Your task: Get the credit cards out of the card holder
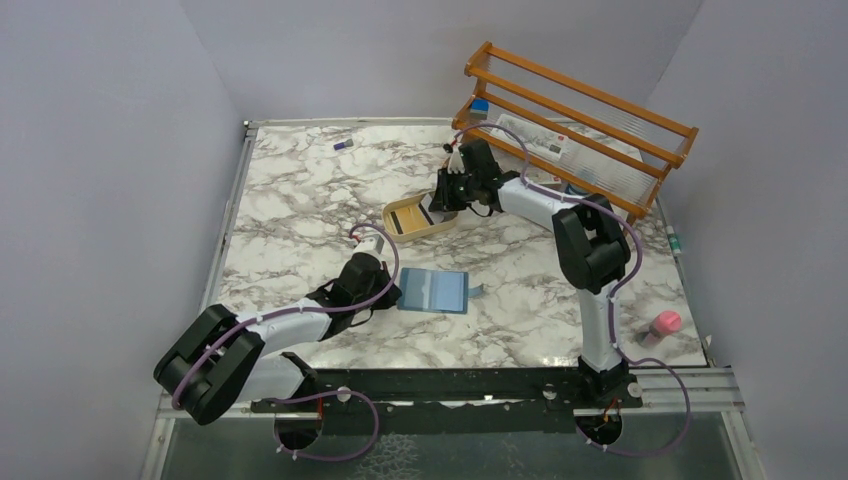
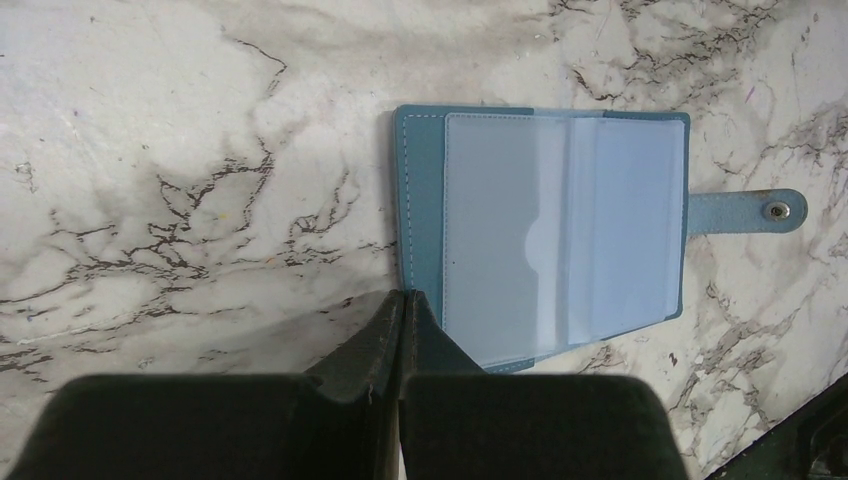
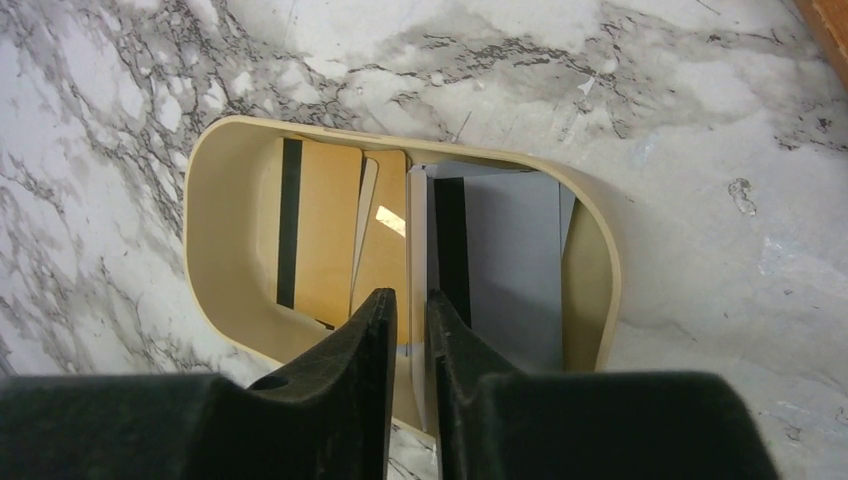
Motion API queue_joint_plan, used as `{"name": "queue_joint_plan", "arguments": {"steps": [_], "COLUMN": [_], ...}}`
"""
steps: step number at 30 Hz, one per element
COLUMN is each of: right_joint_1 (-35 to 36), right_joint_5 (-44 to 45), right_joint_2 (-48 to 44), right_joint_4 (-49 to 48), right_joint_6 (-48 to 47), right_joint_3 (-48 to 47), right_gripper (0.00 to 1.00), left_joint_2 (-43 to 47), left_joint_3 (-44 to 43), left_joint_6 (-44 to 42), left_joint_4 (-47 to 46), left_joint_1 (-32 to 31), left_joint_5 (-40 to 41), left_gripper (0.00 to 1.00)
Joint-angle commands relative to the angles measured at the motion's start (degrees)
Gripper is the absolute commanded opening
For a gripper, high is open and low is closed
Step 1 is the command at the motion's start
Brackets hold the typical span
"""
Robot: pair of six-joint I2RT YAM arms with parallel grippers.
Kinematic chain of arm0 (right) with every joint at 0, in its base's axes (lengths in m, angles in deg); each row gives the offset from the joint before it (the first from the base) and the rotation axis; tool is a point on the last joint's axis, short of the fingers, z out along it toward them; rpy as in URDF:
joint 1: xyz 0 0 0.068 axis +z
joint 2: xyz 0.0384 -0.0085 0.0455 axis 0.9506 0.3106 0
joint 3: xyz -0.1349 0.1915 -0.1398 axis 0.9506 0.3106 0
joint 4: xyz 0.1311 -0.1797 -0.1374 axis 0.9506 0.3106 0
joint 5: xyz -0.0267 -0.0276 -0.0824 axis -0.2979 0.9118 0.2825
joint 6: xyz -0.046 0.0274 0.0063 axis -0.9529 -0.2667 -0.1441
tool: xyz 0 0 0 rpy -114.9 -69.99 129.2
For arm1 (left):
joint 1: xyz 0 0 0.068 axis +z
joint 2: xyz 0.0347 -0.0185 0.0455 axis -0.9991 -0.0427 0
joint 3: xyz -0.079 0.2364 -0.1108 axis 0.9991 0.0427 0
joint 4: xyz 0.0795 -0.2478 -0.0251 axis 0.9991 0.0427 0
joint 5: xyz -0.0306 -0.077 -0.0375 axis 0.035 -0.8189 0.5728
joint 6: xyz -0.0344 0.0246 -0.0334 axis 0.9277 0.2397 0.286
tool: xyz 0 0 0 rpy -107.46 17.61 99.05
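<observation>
Left gripper [image 2: 403,310]: fingers pressed together, tips at the near corner of the card holder [image 2: 545,235], probably pinning it flat on the marble table [image 2: 180,150].
Card holder: lies open, well apart from the tray. It has a stitched teal cover, clear plastic sleeves that look empty, and a snap tab [image 2: 750,211] sticking out.
Right gripper [image 3: 411,310]: over the tan oval tray [image 3: 590,250]. A white card [image 3: 417,250] stands edge-on in the narrow gap between the fingers, but I cannot tell whether it is gripped.
Credit cards: in the tray, thin and stiff. A yellow card [image 3: 325,230] and a grey-blue card [image 3: 510,260] each carry a dark stripe.
</observation>
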Motion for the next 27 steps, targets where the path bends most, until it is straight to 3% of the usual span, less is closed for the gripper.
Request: {"name": "queue_joint_plan", "arguments": {"steps": [1,7,13,18,23,25,27], "right_joint_1": [-0.74,-1.21,-1.24,-1.24,-1.28,-1.21,-1.26], "right_joint_5": [2.06,5.68,9.89,8.36,3.06,1.24,0.5], "right_joint_2": [0.99,-0.89,-4.87,-10.73,-22.31,-26.76,-31.27], "right_joint_4": [2.33,5.19,7.21,6.62,-1.43,-4.12,-5.65], "right_joint_6": [-0.74,-2.48,-4.5,-5.64,-5.99,-6.03,-5.65], "right_joint_3": [-0.7,-3.55,-7.83,-6.64,5.58,10.27,14.57], "right_gripper": [0.28,0.3,0.38,0.43,0.67,0.96,1.0], "left_joint_2": [1.31,1.71,1.32,1.74,3.04,3.76,4.35], "left_joint_3": [-0.19,0.15,-0.43,-1.21,-2.55,-3.35,-4.34], "left_joint_6": [-0.94,-0.77,-0.85,-1.07,-1.63,-2.46,-3.42], "left_joint_4": [3.02,3.11,3.27,4.39,6.35,6.86,7.33], "left_joint_1": [-0.2,-0.2,-0.17,-0.19,-0.13,-0.16,-0.04], "left_joint_5": [0.15,0.24,0.33,0.72,1.91,2.6,3.56], "left_gripper": [0.0,0.0,0.0,0.0,0.0,0.0,0.0]}}
